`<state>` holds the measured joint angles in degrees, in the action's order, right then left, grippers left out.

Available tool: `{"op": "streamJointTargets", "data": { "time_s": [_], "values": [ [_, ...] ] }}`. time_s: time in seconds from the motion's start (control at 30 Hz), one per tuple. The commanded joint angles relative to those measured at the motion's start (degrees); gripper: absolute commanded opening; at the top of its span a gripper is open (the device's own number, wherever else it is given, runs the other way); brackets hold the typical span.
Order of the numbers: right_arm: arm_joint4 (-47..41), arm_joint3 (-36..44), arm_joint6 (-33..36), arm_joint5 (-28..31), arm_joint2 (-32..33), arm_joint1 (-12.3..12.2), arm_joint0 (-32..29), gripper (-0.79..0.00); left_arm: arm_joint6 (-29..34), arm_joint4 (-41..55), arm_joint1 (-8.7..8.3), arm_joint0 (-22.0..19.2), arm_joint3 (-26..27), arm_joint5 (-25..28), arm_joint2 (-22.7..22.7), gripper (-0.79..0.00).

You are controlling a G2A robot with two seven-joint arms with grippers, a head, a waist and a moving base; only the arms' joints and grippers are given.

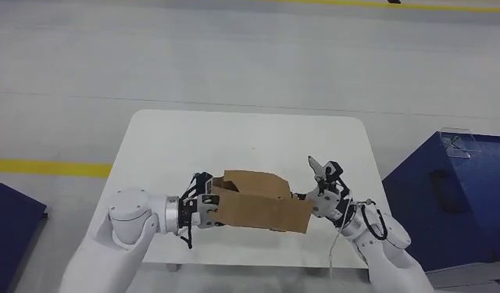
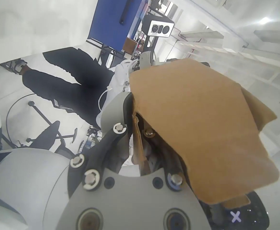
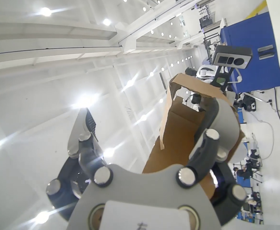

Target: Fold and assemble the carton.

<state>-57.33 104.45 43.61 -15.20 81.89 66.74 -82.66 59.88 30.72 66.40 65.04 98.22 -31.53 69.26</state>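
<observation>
Holding carton (image 1: 262,207) pinched in left gripper (image 1: 208,204), bracing with wide-spread right gripper (image 1: 314,182); risks buckling it if pushed inward.

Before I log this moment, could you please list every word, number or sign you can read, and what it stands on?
"X": a white cross on a dark part of the left gripper.
Unreadable: a label on the base of the right gripper, with dark marks cut off by the picture's edge.
None: the carton bears no print on the faces that show.
</observation>
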Motion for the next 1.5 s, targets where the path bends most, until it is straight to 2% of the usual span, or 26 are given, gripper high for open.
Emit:
{"op": "streamJointTargets", "data": {
  "time_s": [0.0, 0.23, 0.4, 0.63, 0.67, 0.7, 0.73, 0.77, 0.8, 0.93, 1.0, 1.03, 1.07, 1.33, 1.37, 1.4, 1.43, 1.47],
  "values": [
    [-0.3, 0.5, 0.5, -1.3, -0.1, -0.1, 0.1, 0.000, 0.2, -0.3, -0.13, 0.2, -0.3, 1.3, -0.3, -0.785],
    [-0.9, 1.7, 2.5, -4.2, -0.1, -0.4, -0.1, 0.000, 0.6, 0.5, -0.28, -0.6, -1.3, 0.5, -2.0, -0.785],
    [0.8, 1.3, 1.6, -2.6, 0.0, -0.4, 0.3, 0.000, 0.4, 2.5, -0.32, -1.2, -1.9, 0.2, -2.2, -0.785],
    [-0.3, 1.5, 3.8, -4.7, -0.1, -0.7, 0.1, 0.000, 1.8, 4.3, -0.52, -2.1, -2.7, -2.5, -3.7, -0.785],
    [-0.6, 1.6, 3.8, -5.1, -0.2, -0.7, 0.1, -0.018, 2.0, 4.3, -0.55, -2.2, -2.8, -2.6, -3.9, -0.785],
    [-0.9, 1.6, 3.8, -5.7, -0.4, -0.7, 0.3, -0.203, 2.1, 4.5, -0.59, -2.5, -2.9, -2.8, -4.0, -0.785],
    [-1.0, 1.6, 3.7, -5.9, -0.5, -0.7, 0.4, -0.299, 1.9, 4.3, -0.63, -2.6, -2.9, -2.8, -4.2, -0.785],
    [-1.0, 1.6, 3.6, -6.0, -0.6, -0.7, 0.5, -0.320, 1.9, 4.3, -0.65, -2.7, -3.0, -2.9, -4.3, -0.785],
    [-1.0, 1.7, 3.6, -6.0, -0.9, -0.7, 0.6, -0.397, 1.8, 4.3, -0.68, -2.8, -3.1, -3.3, -4.6, -0.785],
    [-0.4, 2.0, 3.6, -6.5, -1.6, -0.8, 0.9, -0.449, 1.0, 3.9, -0.75, -3.6, -3.7, -4.7, -5.8, -0.785],
    [0.7, 1.9, 2.8, -6.2, -1.8, -0.8, 1.1, -0.585, 0.9, 4.2, -0.78, -3.9, -3.9, -4.7, -6.1, -0.785],
    [1.6, 1.8, 2.2, -5.9, -2.0, -0.8, 1.2, -0.714, 0.8, 4.3, -0.81, -4.0, -3.9, -4.6, -6.3, -0.785],
    [2.0, 1.7, 2.0, -5.9, -2.2, -0.8, 1.3, -0.785, 0.8, 4.3, -0.83, -4.0, -3.9, -4.6, -6.3, -0.785],
    [4.4, 0.5, 0.9, -6.1, -2.9, -1.0, 2.4, -0.785, -0.9, 5.6, -1.13, -4.2, -4.2, -5.5, -6.3, -0.785],
    [4.9, 0.5, 0.5, -6.5, -2.9, -1.1, 2.4, -0.785, -0.9, 5.7, -1.19, -4.2, -4.2, -5.5, -6.3, -0.668],
    [5.0, 0.6, 0.1, -6.5, -2.7, -1.1, 2.4, -0.785, -1.0, 5.7, -1.26, -4.2, -4.1, -5.4, -6.2, -0.443],
    [5.0, 0.6, 0.1, -6.5, -2.7, -1.1, 2.4, -0.785, -1.2, 5.7, -1.33, -4.1, -4.1, -5.2, -6.0, -0.092],
    [5.0, 0.6, 0.1, -6.5, -2.7, -1.1, 2.4, -0.785, -1.3, 5.7, -1.42, -4.0, -4.0, -5.1, -5.9, 0.000]
  ]
}}
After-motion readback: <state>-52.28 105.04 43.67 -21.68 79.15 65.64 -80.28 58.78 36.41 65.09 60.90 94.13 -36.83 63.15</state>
